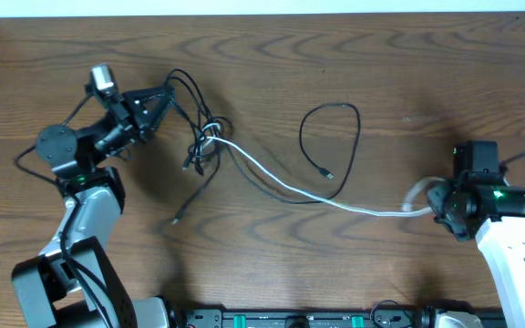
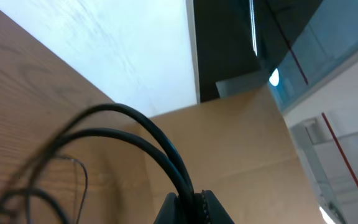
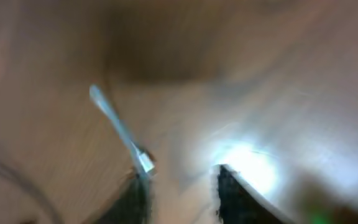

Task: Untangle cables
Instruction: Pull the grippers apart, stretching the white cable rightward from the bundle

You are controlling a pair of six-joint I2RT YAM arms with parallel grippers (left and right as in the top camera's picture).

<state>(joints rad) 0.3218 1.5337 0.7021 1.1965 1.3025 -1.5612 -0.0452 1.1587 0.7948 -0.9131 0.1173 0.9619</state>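
Observation:
A knot of thin black cables [image 1: 204, 138] lies left of centre. My left gripper [image 1: 159, 98] is shut on a doubled black cable [image 2: 166, 155] and holds it up and to the left of the knot; the jaws [image 2: 190, 208] pinch both strands. A white cable [image 1: 290, 187] runs from the knot to the right and ends in a small loop [image 1: 416, 196] beside my right gripper [image 1: 440, 199]. In the blurred right wrist view the jaws [image 3: 182, 193] are apart, and the white plug [image 3: 144, 163] lies against the left finger, not pinched. A black cable [image 1: 354, 137] from the knot lies in a loose loop at centre.
The brown wooden table [image 1: 335, 55] spans the whole view. A loose black cable end [image 1: 179, 219] trails below the knot. Thick black arm cables [image 1: 25, 164] hang by the left arm base. A dark rail [image 1: 299, 319] runs along the front edge.

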